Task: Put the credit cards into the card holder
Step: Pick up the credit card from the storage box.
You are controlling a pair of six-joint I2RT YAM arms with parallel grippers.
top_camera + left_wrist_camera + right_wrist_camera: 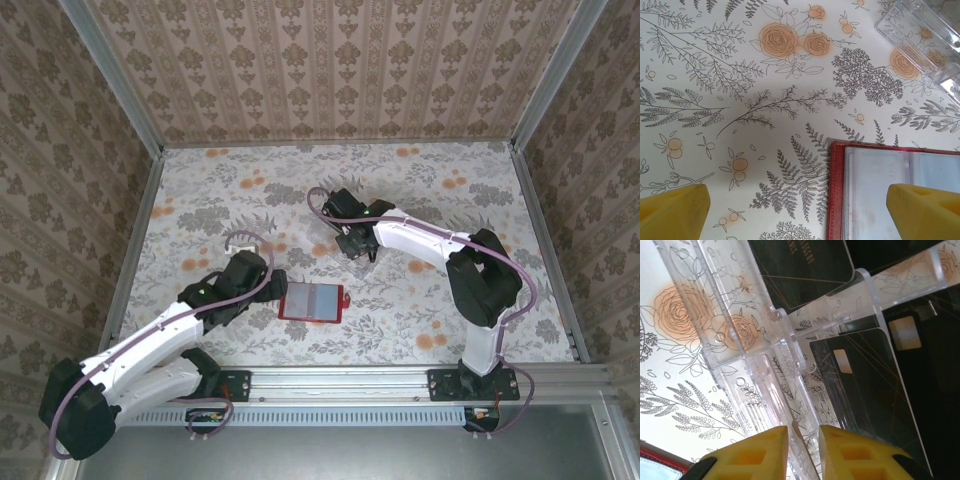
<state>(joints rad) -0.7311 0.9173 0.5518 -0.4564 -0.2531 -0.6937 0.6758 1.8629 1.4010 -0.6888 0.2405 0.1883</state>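
Observation:
The card holder (pixel 312 301) lies open on the table, red-edged with greyish pockets (pixel 875 185); its corner also shows in the right wrist view (pixel 660 457). My left gripper (pixel 274 283) hovers at its left edge, open wide (pixel 797 200), with one fingertip (pixel 922 207) over the pocket. Dark credit cards (pixel 865 390) (pixel 800 265) stand in a clear acrylic rack (pixel 740 355). My right gripper (pixel 354 244) is down over that rack. Its jaws (pixel 803 432) stand a narrow gap apart around a thin upright edge, with slivers of space on both sides. Whether that edge is a card or the rack is unclear.
The clear rack (pixel 925 35) sits behind and to the right of the card holder. Floral paper covers the table (pixel 420 180). Patterned walls with metal corner posts (pixel 540 90) close in three sides, and a metal rail (pixel 400 380) runs along the near edge.

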